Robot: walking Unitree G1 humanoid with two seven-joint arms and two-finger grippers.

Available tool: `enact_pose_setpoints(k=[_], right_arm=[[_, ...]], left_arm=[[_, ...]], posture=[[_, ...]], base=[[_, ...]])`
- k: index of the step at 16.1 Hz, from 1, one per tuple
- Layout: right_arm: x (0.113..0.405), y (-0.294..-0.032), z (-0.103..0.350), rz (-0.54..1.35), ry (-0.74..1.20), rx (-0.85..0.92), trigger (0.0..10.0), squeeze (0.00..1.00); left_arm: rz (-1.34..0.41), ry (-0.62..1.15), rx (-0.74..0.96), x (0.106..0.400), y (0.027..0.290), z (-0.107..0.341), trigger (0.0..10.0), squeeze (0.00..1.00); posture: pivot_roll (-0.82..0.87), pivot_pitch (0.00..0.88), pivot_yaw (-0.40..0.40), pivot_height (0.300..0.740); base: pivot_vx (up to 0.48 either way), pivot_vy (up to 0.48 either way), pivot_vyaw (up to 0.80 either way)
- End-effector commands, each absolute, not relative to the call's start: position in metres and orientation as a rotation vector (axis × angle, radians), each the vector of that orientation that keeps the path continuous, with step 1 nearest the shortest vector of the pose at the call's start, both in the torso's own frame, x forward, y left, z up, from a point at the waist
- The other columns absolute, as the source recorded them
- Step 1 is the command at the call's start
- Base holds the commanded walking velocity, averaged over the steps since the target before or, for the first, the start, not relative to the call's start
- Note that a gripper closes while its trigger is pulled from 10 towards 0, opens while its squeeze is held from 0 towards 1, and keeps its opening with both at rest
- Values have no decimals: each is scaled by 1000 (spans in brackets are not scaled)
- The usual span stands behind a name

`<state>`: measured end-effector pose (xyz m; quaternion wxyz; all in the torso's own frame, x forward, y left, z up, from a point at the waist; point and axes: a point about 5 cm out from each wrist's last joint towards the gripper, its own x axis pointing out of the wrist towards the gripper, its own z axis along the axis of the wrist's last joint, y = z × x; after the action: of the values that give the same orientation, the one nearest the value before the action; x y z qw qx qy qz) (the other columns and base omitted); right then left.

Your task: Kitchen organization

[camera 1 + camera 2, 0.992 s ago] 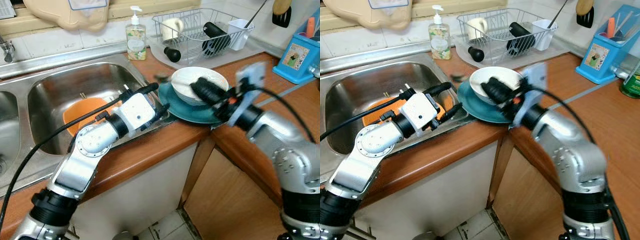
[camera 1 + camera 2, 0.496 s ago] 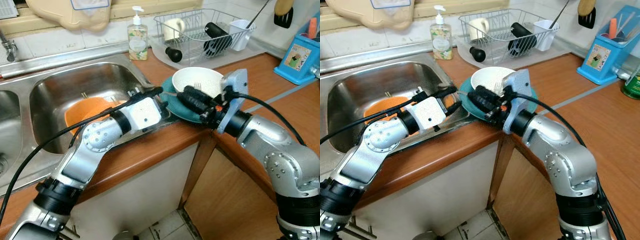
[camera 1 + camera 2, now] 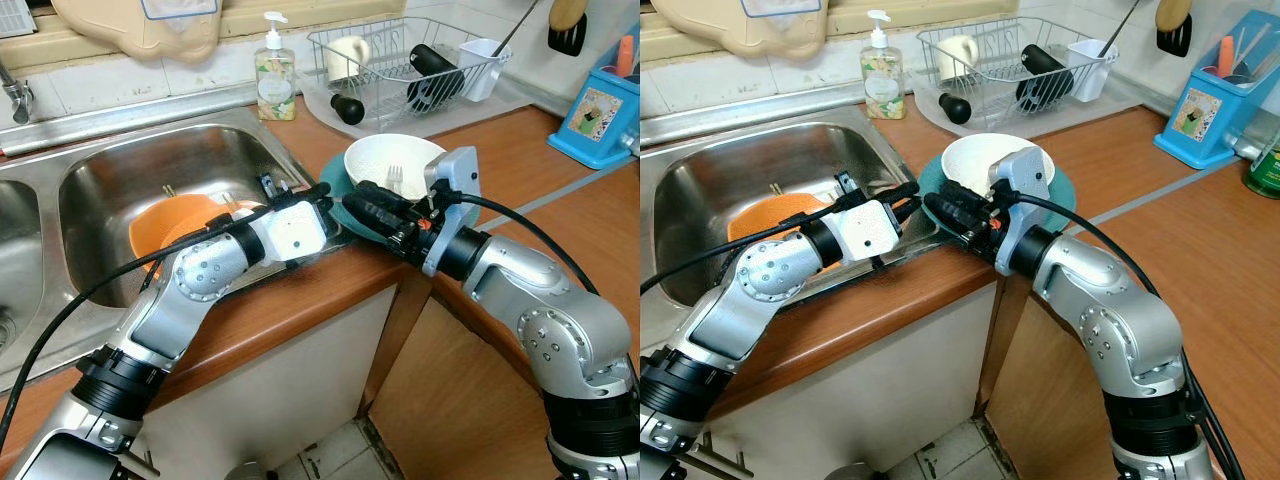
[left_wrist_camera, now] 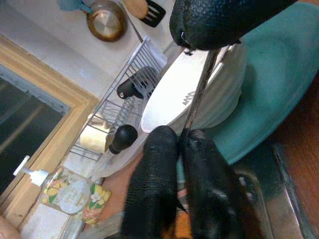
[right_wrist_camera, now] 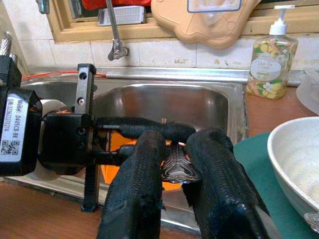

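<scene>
A thin metal utensil [image 5: 178, 167], seemingly a spoon, is pinched by both the left gripper [image 3: 325, 196] and right gripper [image 3: 362, 198] beside the teal plate [image 3: 1065, 190].

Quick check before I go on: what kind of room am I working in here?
A home kitchen, by the look of it: a steel sink set in a wooden counter, a dish rack behind it, and a soap bottle by the tiled wall.

Orange bowl [image 3: 170, 225] half behind left arm
</scene>
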<state>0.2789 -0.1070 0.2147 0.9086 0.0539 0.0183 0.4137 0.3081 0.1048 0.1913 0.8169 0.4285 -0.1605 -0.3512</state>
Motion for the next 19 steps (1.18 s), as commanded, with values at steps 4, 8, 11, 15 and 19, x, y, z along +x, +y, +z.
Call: enact_pose_setpoints(k=[4,8,11,15,19], right_arm=[[277,-103,215,851,50,123,10000,63],[280,-102,212,823,53,74,10000,1000],[277,-100,207,847,80,29,10000,0],[268,-88,197,910,132,1,10000,0],[265,-84,190,930,176,-21,10000,0]], left_arm=[[-748,-333,964,312,108,190,0,0],[-698,-311,1015,323,121,193,0,0],[-634,-191,1070,339,148,189,0,0],[-524,93,1161,372,194,178,941,0],[-565,303,1194,378,209,157,10000,0]], posture=[[-22,0,20,740],[-21,0,21,740],[-22,0,23,740],[-24,0,25,740],[-28,0,31,740]], base=[[0,0,0],[0,0,0],[0,0,0],[0,0,0],[0,0,0]])
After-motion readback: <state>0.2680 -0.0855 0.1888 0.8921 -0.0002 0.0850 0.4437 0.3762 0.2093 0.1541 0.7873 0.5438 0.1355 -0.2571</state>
